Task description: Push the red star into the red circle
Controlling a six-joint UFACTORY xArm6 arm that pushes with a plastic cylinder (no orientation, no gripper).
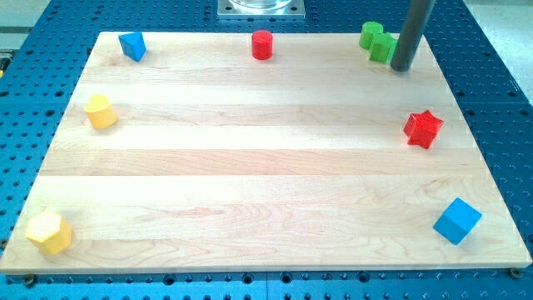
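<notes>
The red star [423, 128] lies near the board's right edge, at mid height in the view. The red circle [262, 44], a short red cylinder, stands near the board's top edge, a little left of centre. My tip [401, 67] is at the view's upper right, above and slightly left of the red star and far right of the red circle. The rod touches or nearly touches the green block [377, 42] on its left side.
A blue block [132, 46] sits at the top left. A yellow block [101, 112] is at the left edge, another yellow block [49, 232] at the bottom left corner. A blue cube [456, 221] is at the bottom right. The wooden board [250, 167] lies on a blue perforated table.
</notes>
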